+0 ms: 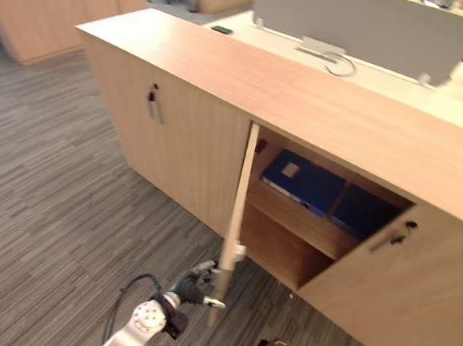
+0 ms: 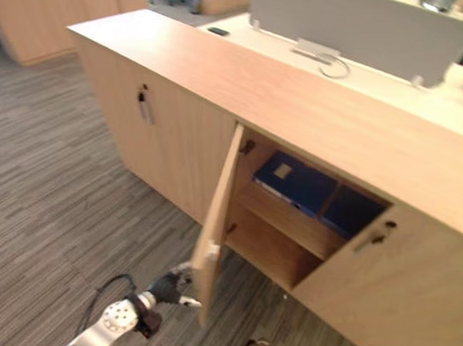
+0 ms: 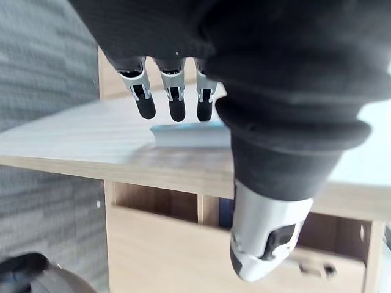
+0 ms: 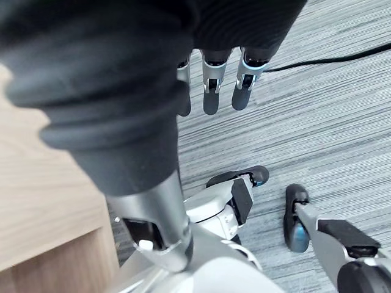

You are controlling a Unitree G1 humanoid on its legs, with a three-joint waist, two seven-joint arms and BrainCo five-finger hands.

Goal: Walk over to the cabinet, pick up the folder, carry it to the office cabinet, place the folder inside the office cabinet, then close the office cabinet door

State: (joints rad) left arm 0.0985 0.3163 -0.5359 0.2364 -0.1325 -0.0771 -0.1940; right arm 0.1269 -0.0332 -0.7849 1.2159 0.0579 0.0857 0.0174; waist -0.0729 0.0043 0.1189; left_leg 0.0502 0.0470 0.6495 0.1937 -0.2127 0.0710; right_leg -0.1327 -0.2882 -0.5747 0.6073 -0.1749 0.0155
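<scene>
Left robot hand (image 1: pixel 194 287) extended forward, fingers straight; right robot hand (image 4: pixel 211 91) fingers relaxed, empty.

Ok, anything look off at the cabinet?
Nothing spilled or damaged. The folder lies flat and skewed on the shelf beside a second folder; the door stands open, left robot hand by its lower edge.

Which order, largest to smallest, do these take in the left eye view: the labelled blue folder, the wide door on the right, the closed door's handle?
1. wide door on the right
2. labelled blue folder
3. closed door's handle
The door also stands nearest the camera, yet the order is plain.
</scene>
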